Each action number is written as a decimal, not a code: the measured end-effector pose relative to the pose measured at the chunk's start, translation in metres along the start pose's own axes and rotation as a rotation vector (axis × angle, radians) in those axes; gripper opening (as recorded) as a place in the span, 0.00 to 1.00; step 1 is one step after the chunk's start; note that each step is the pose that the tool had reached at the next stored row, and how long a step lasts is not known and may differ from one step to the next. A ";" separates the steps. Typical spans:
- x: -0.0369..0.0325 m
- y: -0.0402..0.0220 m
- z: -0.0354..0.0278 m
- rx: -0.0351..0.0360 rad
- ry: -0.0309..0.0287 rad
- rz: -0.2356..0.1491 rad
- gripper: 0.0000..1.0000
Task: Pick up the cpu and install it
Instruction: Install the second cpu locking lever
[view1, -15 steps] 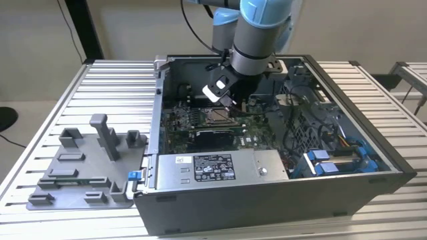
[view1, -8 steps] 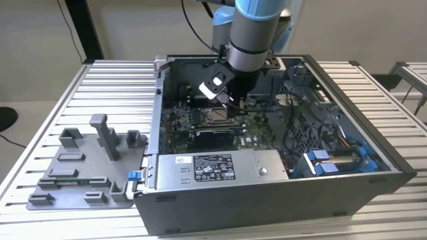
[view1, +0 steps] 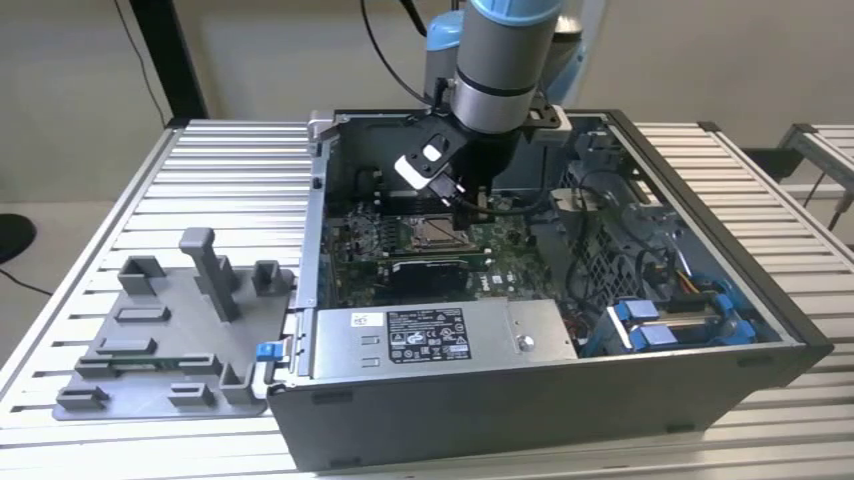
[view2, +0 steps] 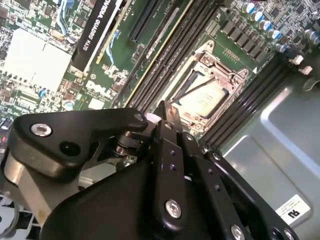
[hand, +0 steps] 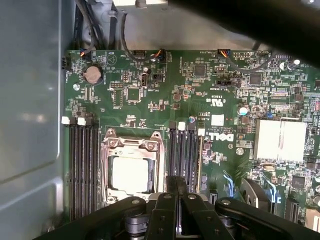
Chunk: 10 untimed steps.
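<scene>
The cpu (view1: 434, 232) lies flat in its metal-framed socket on the green motherboard (view1: 501, 265) inside the open computer case. Its silvery top shows in both wrist views (view2: 205, 97) (hand: 131, 175). My gripper (view1: 470, 205) hangs just above the board, beside the socket toward the exterior view's right. Its black fingertips (view2: 165, 111) (hand: 177, 184) meet at a point with nothing held between them; the gripper is shut and apart from the cpu.
A silver labelled power-supply box (view1: 441, 335) fills the case front. Memory slots (hand: 82, 165) flank the socket. A graphics card (view2: 95, 30) and pale heatsink (hand: 280, 137) sit nearby. Cables and blue drive brackets (view1: 681, 320) crowd the exterior view's right. A grey tray (view1: 160, 330) lies outside.
</scene>
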<state>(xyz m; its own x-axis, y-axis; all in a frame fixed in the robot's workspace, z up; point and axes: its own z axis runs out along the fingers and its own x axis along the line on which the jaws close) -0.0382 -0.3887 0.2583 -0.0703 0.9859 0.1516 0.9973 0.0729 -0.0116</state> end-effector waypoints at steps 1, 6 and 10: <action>0.0000 0.0000 0.0000 0.0000 0.0000 0.000 0.00; 0.0000 0.0000 0.0000 -0.0003 0.0000 0.002 0.00; 0.0000 0.0000 0.0000 -0.0009 0.0001 0.006 0.00</action>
<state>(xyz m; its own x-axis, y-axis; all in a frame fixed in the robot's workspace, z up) -0.0383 -0.3887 0.2583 -0.0642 0.9863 0.1516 0.9977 0.0668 -0.0116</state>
